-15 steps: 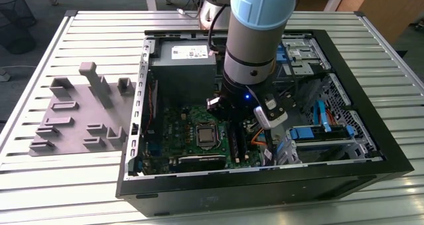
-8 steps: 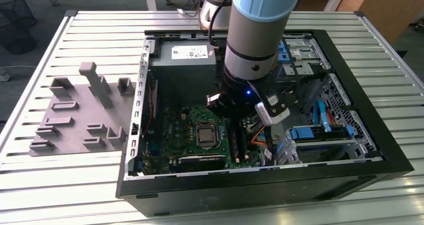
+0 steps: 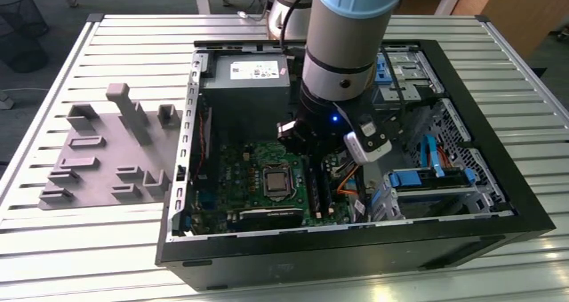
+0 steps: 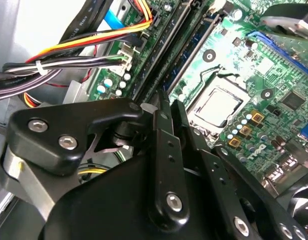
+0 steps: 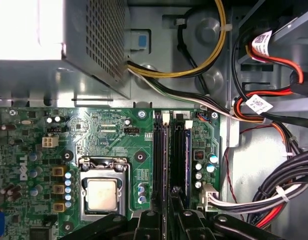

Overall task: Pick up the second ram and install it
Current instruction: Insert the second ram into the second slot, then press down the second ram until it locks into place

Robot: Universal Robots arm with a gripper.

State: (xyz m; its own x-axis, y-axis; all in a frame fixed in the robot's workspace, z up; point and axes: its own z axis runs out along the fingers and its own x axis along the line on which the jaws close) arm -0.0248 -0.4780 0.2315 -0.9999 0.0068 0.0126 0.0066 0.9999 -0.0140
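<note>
Exterior view: the open computer case (image 3: 356,249) lies on a slatted table (image 3: 133,35). A grey fixture plate (image 3: 98,155) sits at 9 o'clock of the case. The arm (image 3: 342,62) reaches down into the case over the memory slots (image 3: 318,190), which lie at 3 o'clock of the processor socket (image 3: 277,181). In this view the slots' long axis runs roughly 12 to 6 o'clock. The arm's wrist hides the slots' 12 o'clock ends.

Both wrist views: the second ram (image 5: 187,165) (image 4: 196,45) stands on edge in the slot row. Only its thin blue edge shows. Its long axis is parallel to the neighbouring black slots and to the socket's (image 5: 101,192) side. It sits on the slot row's side nearer the socket.

The gripper (image 5: 169,212) (image 4: 170,102) is directly over the slot row, in line with the stick.
- It is part open. Whether it has hold of the stick: cannot tell.
- Whether the stick is fully seated: cannot tell.

First wrist view adds the power supply's (image 5: 88,45) perforated wall beyond the slots' far ends, and a cable bundle (image 5: 279,192) beside the board. Second wrist view adds a slanted look along the slots.
</note>
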